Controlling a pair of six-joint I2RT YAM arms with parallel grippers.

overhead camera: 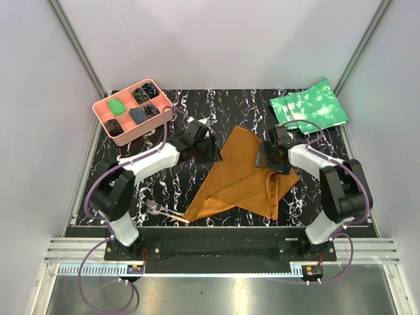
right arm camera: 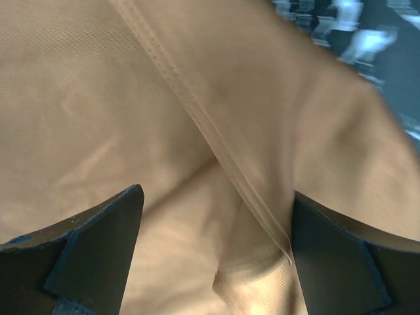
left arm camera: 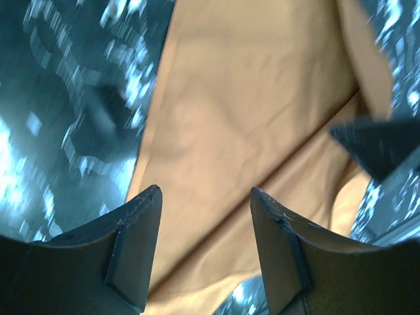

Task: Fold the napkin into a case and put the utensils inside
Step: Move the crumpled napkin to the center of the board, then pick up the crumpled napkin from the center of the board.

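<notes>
**A:** Where is the napkin now?

**B:** The napkin (overhead camera: 246,174) lies in the middle of the table (overhead camera: 157,184). It is partly folded, in a slanted shape. I judge the folding is not finished.

**A:** And the two grippers?

**B:** The left gripper (left arm camera: 203,193) hovers over the napkin's upper left edge. Its jaws stand apart with nothing between them, only cloth below. The right gripper (right arm camera: 216,193) is over the right side with its jaws wide apart. A raised seam (right arm camera: 197,118) runs under the gap, but the fingers do not pinch it.

**A:** Why one on each side?

**B:** I think so that each can take one edge for the next fold.

**A:** And the utensils?

**B:** The utensils (overhead camera: 164,211) lie on the table, near the napkin's lower left tip and apart from both grippers. Probably they wait there until the cloth is ready.
</notes>
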